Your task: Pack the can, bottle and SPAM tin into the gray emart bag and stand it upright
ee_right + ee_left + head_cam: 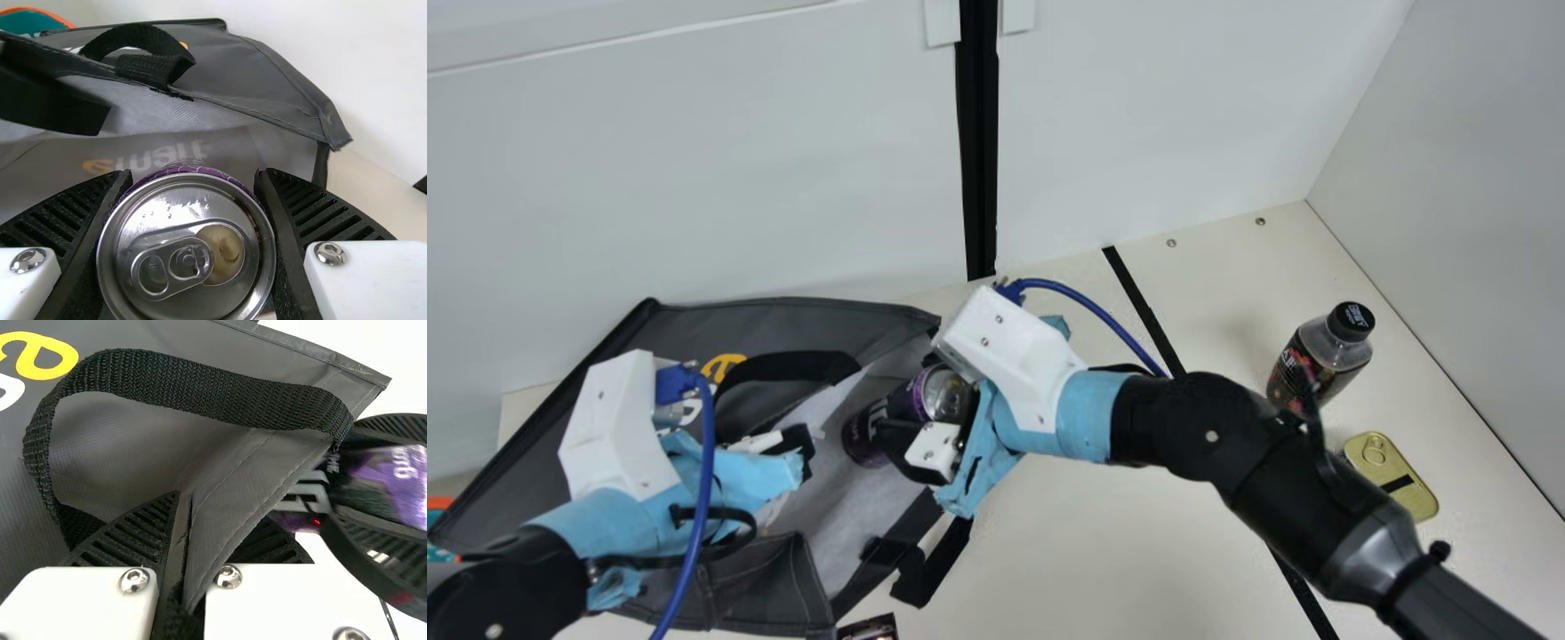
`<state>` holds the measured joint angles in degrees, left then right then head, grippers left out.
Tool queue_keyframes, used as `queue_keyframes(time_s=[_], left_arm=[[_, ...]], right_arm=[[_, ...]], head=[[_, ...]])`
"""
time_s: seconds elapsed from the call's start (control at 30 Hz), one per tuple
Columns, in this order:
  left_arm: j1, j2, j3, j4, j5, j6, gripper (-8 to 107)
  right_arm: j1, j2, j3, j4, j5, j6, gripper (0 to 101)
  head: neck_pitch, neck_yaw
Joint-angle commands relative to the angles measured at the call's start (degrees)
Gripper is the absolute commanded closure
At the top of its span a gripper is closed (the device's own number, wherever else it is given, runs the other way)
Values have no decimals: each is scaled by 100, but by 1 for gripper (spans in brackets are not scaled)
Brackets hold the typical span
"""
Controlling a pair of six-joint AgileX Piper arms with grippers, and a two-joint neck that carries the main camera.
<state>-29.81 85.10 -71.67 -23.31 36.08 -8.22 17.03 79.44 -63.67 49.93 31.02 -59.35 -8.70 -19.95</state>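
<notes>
Counter (1120,569), cream, one, bearing the lot. Gray emart bag (783,320), one, lying over with its mouth gaping toward the middle of the counter; limp walls that will likely fold when pushed, best taken by the doubled hem or by the black webbing handle (200,390). Left tool (190,540), clamped on the hem at the bag's mouth, which it seems to be keeping wide for loading. Right tool (192,180), closed about the can, a ribbed finger to either side near the lid. Bottle (1320,356), dark drink, black cap, upright on the counter's right side; probably heavy for its girth and top-heavy if knocked, best gripped round the body below the shoulder. Can (941,391), purple and black, tilted within the bag's mouth, base toward the pale lining; smooth, thin-walled and apt to slip or dent, so a moderate squeeze. SPAM tin (1392,476), gold, ring-pull uppermost, flat on the counter near the bottle; rigid and low, to be pinched across its narrow sides. Bag's contents: the can entering; deeper parts hidden.
</notes>
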Motion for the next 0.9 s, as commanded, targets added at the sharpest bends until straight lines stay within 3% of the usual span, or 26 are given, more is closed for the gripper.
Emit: queue_keyframes(time_s=[0.0, 0.43, 0.87], left_arm=[[0, 0, 0, 0, 0, 0, 107], [0, 0, 0, 0, 0, 0, 107], [0, 0, 0, 0, 0, 0, 107]], right_arm=[[48, 87, 26, 78, -168, -99, 101], [446, 725, -4, 790, -799, -762, 101], [753, 1476, -314, 1398, -1072, -1293, 101]], head=[[-130, -5], [-130, -5], [-130, -5]])
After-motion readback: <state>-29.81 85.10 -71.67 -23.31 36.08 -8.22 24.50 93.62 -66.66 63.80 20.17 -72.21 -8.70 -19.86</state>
